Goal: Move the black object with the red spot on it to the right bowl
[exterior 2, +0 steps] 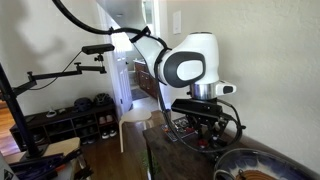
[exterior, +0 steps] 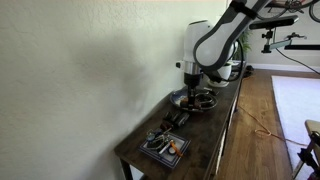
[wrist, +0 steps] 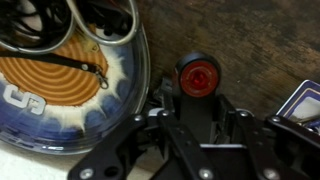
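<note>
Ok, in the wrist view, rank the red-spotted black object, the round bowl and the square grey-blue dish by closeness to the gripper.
1. Black object with the red spot: at the gripper fingertips.
2. Round bowl: just left in view.
3. Square grey-blue dish: far right edge.

camera set-up

an exterior view stood back, raised, looking along the table (exterior: 205, 132) toward the arm (exterior: 215, 45). an exterior view sat low, close, facing the same arm (exterior 2: 185, 65). wrist view looked straight down, tight beside the bowl (wrist: 40, 132).
</note>
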### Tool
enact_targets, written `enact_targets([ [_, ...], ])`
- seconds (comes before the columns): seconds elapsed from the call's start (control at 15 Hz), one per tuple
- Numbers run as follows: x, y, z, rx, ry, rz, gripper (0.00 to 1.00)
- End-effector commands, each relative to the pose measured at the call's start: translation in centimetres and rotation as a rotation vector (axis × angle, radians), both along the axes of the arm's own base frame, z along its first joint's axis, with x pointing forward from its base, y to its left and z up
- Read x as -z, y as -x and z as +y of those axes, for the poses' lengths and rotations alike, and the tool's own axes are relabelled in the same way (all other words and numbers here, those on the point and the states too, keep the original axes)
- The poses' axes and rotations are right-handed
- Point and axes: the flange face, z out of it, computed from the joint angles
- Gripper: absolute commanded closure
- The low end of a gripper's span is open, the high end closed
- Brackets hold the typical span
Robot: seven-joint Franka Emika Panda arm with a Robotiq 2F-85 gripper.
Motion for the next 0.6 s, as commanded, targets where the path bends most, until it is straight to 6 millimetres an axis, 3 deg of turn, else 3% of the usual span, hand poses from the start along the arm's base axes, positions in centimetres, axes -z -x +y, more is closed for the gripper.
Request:
enact_targets([
  [0.0, -1.6, 0.1, -2.5, 0.065, 0.024, -0.028, 0.81],
  [0.53, -2.1, -2.3, -6.0, 0.138, 0.047, -0.065, 0.81],
])
